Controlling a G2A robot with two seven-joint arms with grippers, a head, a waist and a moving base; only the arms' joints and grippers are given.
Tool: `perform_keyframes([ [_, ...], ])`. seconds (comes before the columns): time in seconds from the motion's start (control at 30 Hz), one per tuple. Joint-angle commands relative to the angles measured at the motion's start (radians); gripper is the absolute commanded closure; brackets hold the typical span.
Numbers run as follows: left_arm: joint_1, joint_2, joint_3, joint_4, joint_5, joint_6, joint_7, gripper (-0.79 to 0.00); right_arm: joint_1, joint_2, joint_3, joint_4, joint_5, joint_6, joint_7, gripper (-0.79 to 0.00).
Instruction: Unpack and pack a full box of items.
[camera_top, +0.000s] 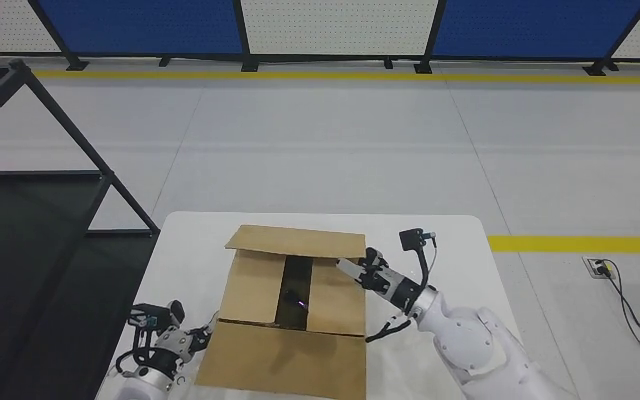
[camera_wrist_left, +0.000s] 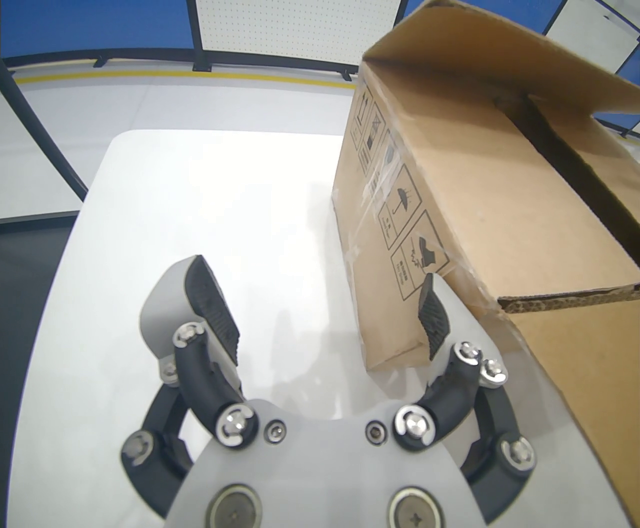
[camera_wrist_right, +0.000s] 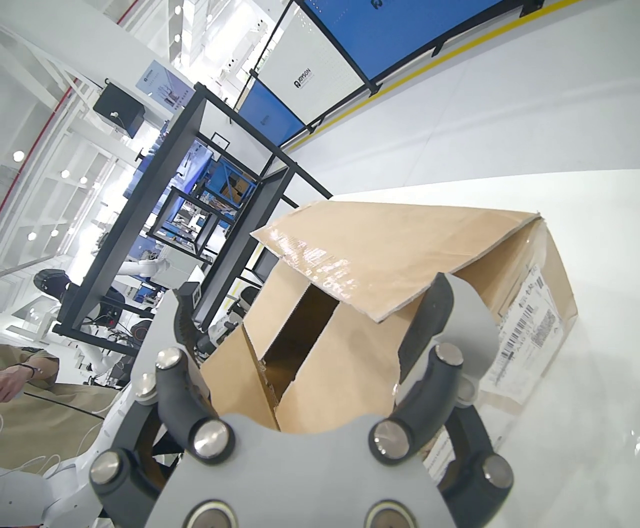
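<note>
Left gripper (camera_wrist_left: 322, 315): jaws spread, empty, held above the table (camera_wrist_left: 200, 200) just beside the box's (camera_wrist_left: 480, 200) near-left corner. Box is corrugated cardboard with stiff walls and floppy flaps. The glossy tape (camera_wrist_left: 372, 175) is probably slick. Full, so likely heavy: don't lift by the flaps. Right gripper (camera_wrist_right: 312, 295): jaws spread over the box's right inner flap (camera_top: 335, 300), nothing pinched. Pinch its free edge and hinge it outward. Far flap (camera_top: 295, 240) still leans inward.

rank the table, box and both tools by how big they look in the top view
1. table
2. box
3. left tool and right tool: these look about alike, so I won't rank one over the other.
</note>
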Motion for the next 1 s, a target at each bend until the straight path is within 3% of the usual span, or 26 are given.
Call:
perform_keyframes([
  [0.0,0.002,0.000,0.001,0.000,-0.001,0.000,0.000,-0.785,0.003,-0.002,-0.002,-0.013,-0.026,0.018,-0.011,-0.785],
  [0.17,0.002,0.002,-0.001,-0.003,-0.012,-0.011,-0.003,-0.785,-0.003,-0.002,0.002,-0.056,-0.077,0.086,0.009,-0.785],
  [0.4,-0.004,0.003,0.000,-0.002,-0.018,-0.012,-0.010,-0.785,0.001,-0.007,0.004,-0.059,-0.063,0.071,0.023,-0.785],
  [0.77,0.011,0.006,-0.027,0.000,-0.059,-0.007,0.006,-0.785,0.193,-0.058,-0.083,0.118,-0.073,0.146,-0.075,-0.785],
  [0.97,0.012,0.007,-0.039,0.004,-0.086,-0.003,0.004,-0.785,0.193,-0.058,-0.083,0.118,-0.073,0.146,-0.075,-0.785],
])
